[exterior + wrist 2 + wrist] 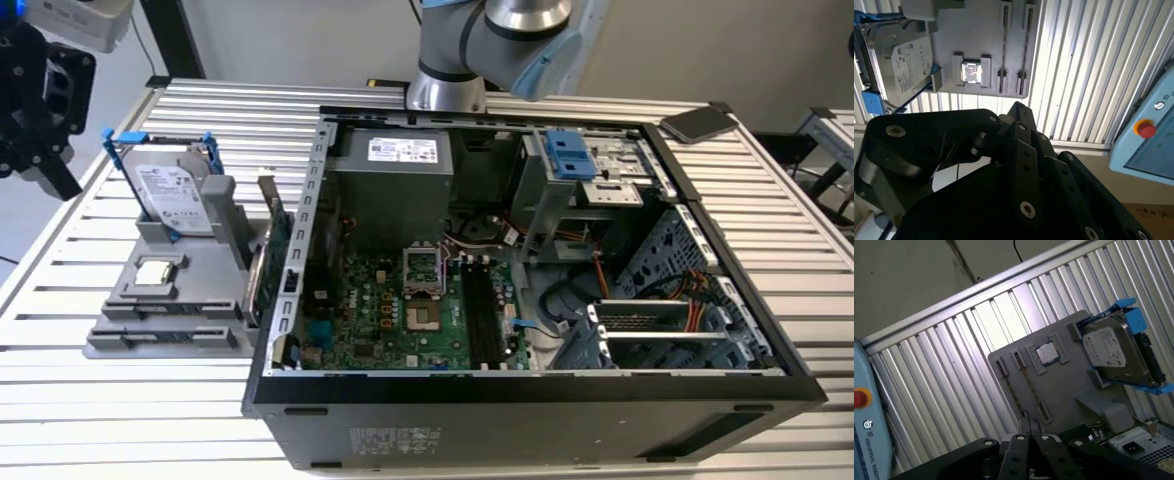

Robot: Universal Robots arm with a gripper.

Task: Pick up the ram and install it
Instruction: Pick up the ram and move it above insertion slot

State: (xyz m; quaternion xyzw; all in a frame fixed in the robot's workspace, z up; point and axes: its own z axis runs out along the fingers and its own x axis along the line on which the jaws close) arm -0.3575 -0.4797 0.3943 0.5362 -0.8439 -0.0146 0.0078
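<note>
Black gripper (1027,424) linkage closest, jaws together, empty, above grey holder tray (1074,390). Ram (1015,392) apparently on edge in tray slot near processor chip (1047,354). Likely light, stiff, fragile; probably best pinched gently mid-length.

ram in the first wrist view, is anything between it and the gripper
Nothing visible. The ram sits edge-up in the gray holder, uncovered, and only bare holder shows between it and the gripper. The processor chip and hard drive lie off to the side, apart from it.
</note>
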